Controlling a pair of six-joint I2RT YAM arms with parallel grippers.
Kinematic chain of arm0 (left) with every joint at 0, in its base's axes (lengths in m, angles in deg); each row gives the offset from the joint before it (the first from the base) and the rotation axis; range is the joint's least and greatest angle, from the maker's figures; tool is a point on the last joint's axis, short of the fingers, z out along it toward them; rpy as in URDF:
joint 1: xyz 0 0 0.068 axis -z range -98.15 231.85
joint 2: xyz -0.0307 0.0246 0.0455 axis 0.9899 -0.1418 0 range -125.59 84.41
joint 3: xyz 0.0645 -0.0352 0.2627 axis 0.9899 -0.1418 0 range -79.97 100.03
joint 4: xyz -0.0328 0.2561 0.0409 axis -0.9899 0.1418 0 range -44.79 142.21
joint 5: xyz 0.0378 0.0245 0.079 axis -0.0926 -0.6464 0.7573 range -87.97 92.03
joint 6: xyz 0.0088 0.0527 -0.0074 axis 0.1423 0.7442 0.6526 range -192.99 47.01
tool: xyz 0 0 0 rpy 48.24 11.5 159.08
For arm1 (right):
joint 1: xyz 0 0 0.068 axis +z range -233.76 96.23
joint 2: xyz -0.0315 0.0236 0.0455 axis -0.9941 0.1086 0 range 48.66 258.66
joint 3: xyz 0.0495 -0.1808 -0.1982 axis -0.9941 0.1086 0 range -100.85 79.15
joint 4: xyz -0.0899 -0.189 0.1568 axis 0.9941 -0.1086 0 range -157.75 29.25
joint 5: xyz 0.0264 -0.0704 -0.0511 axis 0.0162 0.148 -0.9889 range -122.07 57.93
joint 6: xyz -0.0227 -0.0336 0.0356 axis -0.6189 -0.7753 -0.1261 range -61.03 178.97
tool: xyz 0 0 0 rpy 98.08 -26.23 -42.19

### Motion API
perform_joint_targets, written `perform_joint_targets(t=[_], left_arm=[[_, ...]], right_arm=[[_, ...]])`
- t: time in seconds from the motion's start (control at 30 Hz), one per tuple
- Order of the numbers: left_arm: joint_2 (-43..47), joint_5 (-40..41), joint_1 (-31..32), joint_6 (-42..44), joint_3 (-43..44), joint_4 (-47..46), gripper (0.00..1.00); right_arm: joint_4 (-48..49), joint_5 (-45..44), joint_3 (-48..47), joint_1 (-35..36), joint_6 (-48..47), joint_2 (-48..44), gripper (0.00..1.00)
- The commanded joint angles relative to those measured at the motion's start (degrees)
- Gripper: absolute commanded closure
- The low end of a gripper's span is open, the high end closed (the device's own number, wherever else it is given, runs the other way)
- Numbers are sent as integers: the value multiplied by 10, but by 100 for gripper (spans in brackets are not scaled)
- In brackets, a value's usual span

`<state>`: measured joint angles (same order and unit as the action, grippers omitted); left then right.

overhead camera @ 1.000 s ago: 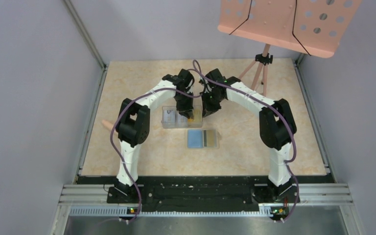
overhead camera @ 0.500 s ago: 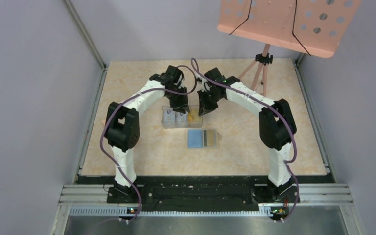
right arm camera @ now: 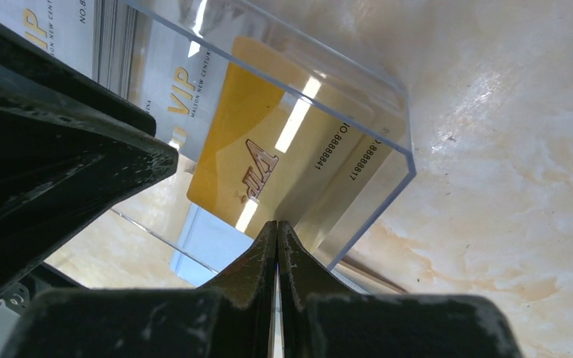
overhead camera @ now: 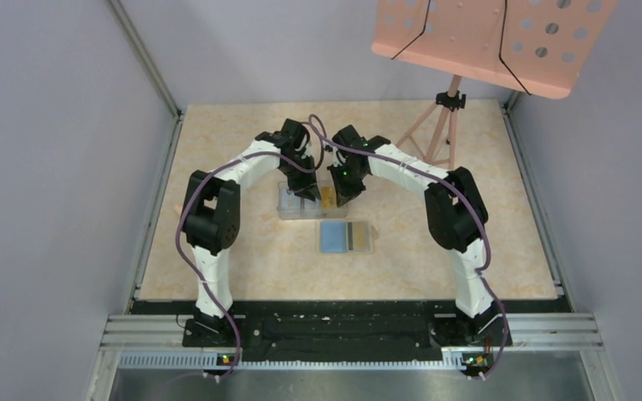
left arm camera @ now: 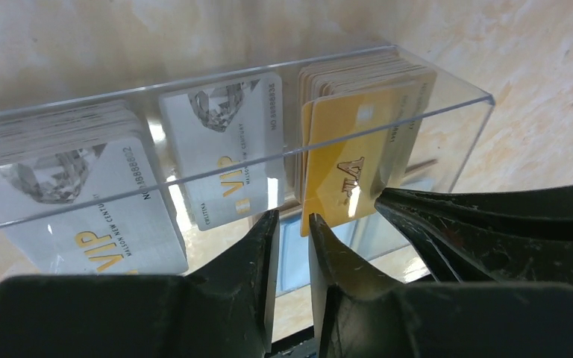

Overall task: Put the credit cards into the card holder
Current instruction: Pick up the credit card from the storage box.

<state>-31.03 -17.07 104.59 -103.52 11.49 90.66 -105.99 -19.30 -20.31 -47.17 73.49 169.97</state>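
A clear three-compartment box (overhead camera: 288, 203) holds white cards (left arm camera: 227, 160) and a stack of yellow cards (left arm camera: 343, 175). The front yellow card (right arm camera: 246, 164) leans out, tilted. The card holder (overhead camera: 345, 237) lies open just in front of the box, its blue side on the left. My left gripper (overhead camera: 308, 194) hangs over the box with a narrow empty gap between its jaws (left arm camera: 292, 224). My right gripper (overhead camera: 340, 197) is shut, its tips (right arm camera: 277, 225) at the tilted yellow card's lower edge. It holds nothing that I can see.
A pink music stand (overhead camera: 485, 42) on a tripod (overhead camera: 443, 117) stands at the back right. A small pinkish object (overhead camera: 182, 213) lies at the table's left edge. Grey walls close in both sides. The two grippers are very close together over the box.
My left gripper drew back a little from the yellow compartment, where a yellow card is tilted. My right gripper moved left and down onto that compartment.
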Motion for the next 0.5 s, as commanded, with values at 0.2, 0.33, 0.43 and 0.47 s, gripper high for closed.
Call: perform_joint_targets(t=[0.2, 0.33, 0.43, 0.47], left_arm=[[-30, -19, 32, 8, 22, -3, 92], [-30, -42, 35, 5, 29, -15, 95], [-30, -56, 37, -2, 33, -25, 96], [-30, -58, 38, -4, 33, -28, 97]], right_arm=[[-23, -27, -15, 13, -21, 11, 100], [-23, -14, -19, 12, -20, 9, 100], [-20, -5, -22, 12, -14, -1, 100], [-17, -4, -22, 11, -12, -5, 100]])
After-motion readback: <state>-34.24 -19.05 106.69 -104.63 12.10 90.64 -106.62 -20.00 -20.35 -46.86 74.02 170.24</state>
